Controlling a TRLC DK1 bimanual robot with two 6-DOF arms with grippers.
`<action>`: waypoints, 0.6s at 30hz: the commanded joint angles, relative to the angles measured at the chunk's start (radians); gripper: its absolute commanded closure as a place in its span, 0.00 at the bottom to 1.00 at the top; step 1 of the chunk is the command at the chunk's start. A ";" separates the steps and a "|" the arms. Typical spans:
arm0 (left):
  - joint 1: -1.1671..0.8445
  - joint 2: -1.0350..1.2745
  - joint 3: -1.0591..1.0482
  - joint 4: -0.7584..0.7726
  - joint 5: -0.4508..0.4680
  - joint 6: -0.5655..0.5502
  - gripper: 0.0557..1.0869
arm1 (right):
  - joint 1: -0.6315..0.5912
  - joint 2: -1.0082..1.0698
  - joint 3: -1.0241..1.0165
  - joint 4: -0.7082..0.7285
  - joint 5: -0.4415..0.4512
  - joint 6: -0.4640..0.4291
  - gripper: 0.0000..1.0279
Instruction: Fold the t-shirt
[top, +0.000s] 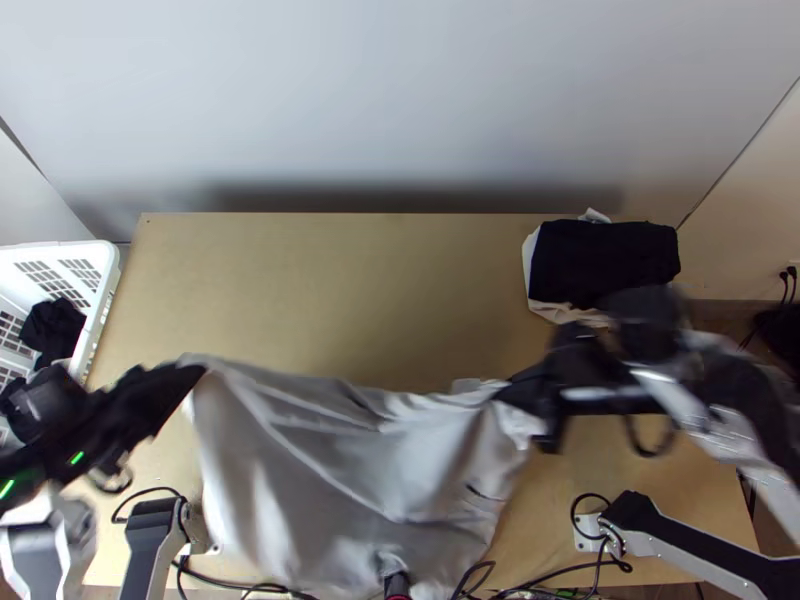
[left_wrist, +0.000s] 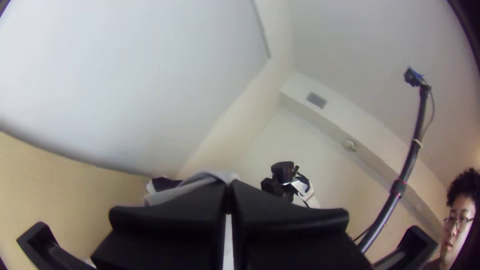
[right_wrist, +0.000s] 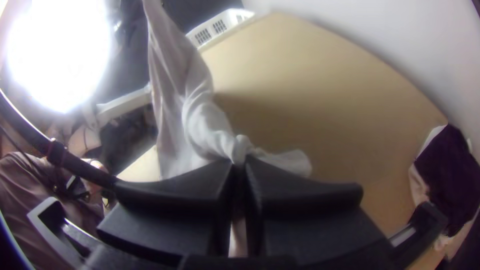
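I can't read any words or numbers here.

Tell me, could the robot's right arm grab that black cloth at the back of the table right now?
Probably not straight away: the right gripper is shut on the pale t-shirt and would have to let go first. The black cloth itself lies fairly close by.
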 joint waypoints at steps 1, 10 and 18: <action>0.011 0.170 -0.252 0.121 -0.004 0.094 0.97 | 0.020 0.159 -0.347 0.300 -0.038 -0.009 0.97; -0.124 0.555 -0.217 0.171 -0.238 0.303 0.97 | -0.112 0.483 -0.252 0.438 -0.037 -0.093 0.97; -0.174 0.857 -0.064 0.211 -0.441 0.343 0.97 | -0.192 0.601 -0.105 0.566 0.098 -0.063 0.97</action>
